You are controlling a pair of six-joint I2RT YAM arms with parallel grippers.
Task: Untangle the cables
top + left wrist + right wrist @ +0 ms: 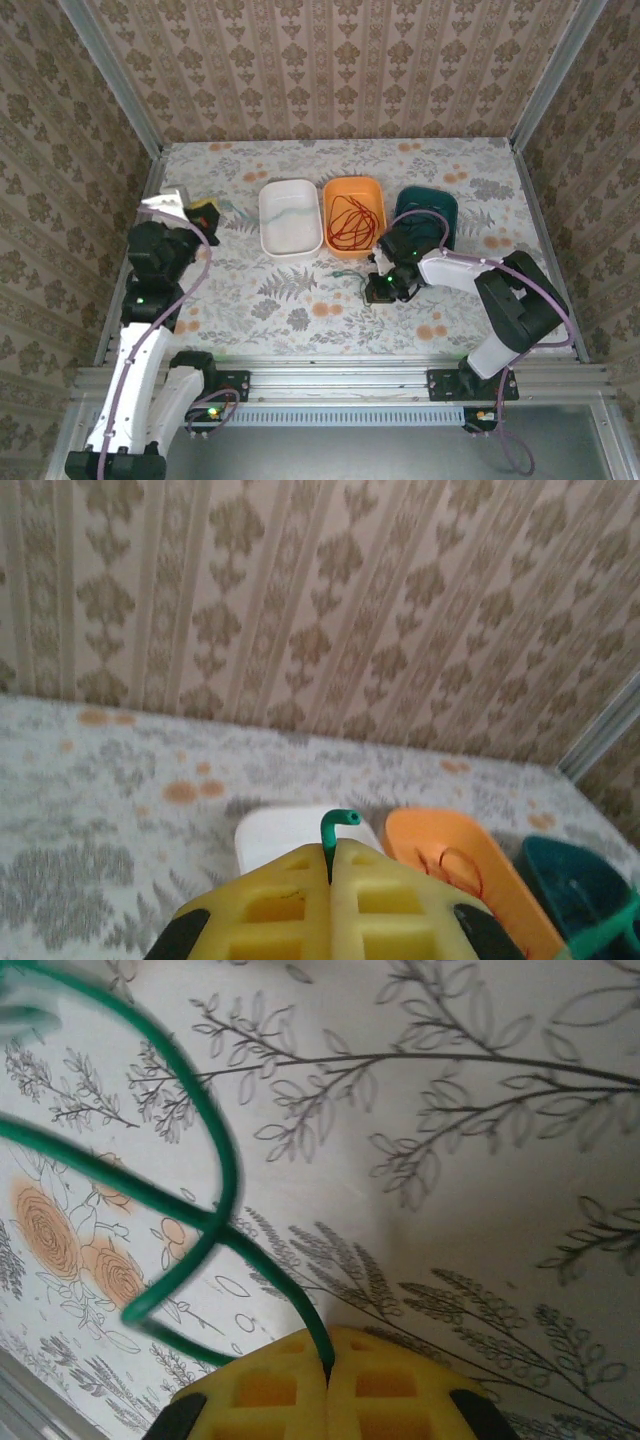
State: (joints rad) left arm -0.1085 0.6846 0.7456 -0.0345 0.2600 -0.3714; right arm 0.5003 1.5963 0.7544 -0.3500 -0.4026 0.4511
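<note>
Floral tablecloth (pixel 300 310), patterned wallpaper (pixel 330 70) on three sides. Nearest me, at 4 o'clock from table centre, is my right gripper (pixel 328 1355): yellow fingers together, clamped on the thin green cable (pixel 213 1222). The strand leaves the pads toward 11 o'clock, then curls into open loops out at 9–10, so no single long axis there. I judge it light and limp but springy; it holds its curl, and the jacket looks slick. A pinch close to a crossing should control it best. Hard tugs could tighten a knot. At 9 o'clock, raised, my left gripper (pixel 331 865) is also closed on a green cable end (pixel 328 835): the short stub points to 12, tip hooked toward 3. Cannot tell whether both hold one strand. Far, at 12 o'clock: white plastic tray (pixel 290 240), orange plastic tray (pixel 372 195) with a coiled red cable (pixel 350 222) inside, dark teal tray (pixel 440 205).
</note>
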